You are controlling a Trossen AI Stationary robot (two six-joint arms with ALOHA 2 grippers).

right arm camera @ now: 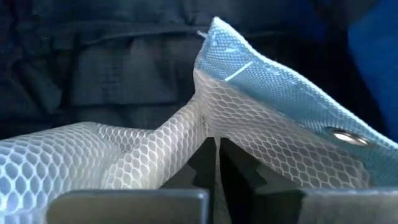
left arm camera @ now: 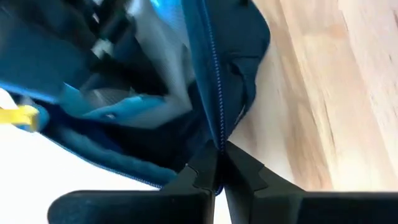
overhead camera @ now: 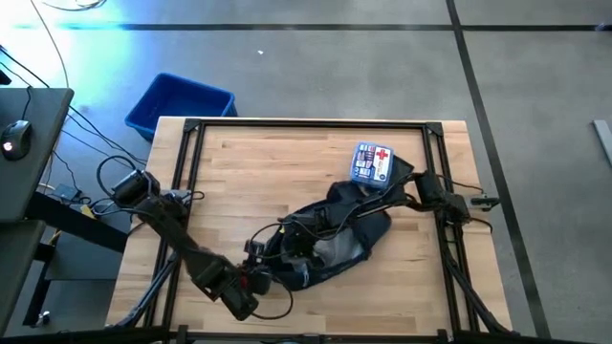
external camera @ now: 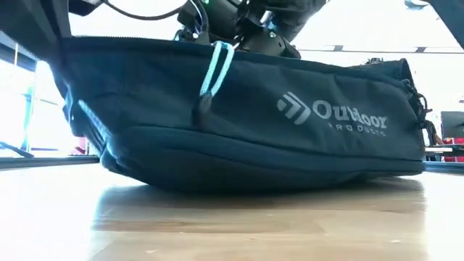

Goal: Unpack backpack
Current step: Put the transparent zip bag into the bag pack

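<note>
The dark navy backpack [overhead camera: 330,239] lies on its side on the wooden table, its opening spread and grey lining showing. In the low view the backpack [external camera: 239,130] fills the picture, its logo facing the camera and a pale blue zip pull [external camera: 216,69] hanging down its side. My left gripper [overhead camera: 260,279] is at its near-left edge, shut on the zip rim. My right gripper [overhead camera: 359,204] reaches in from the right, shut over a white mesh piece [right arm camera: 124,155] with a pale blue band. The first-aid kit [overhead camera: 373,163] lies by the backpack's far end. My left gripper [left arm camera: 217,155] pinches the backpack's zip edge [left arm camera: 216,134] between its two fingertips, and the zip line runs straight away from the fingers. The rim is raised off the table there. My right gripper [right arm camera: 216,142] is shut over the white mesh [right arm camera: 202,124] just below its pale blue band [right arm camera: 273,81], with nothing between the two fingers. The mesh lies loose behind the fingertips.
A blue plastic bin [overhead camera: 180,103] stands on the floor past the table's far-left corner. A black frame [overhead camera: 306,124] runs along the table's edges. Bare wood [overhead camera: 258,172] lies left of the kit. A side desk with a mouse [overhead camera: 13,137] stands to the left.
</note>
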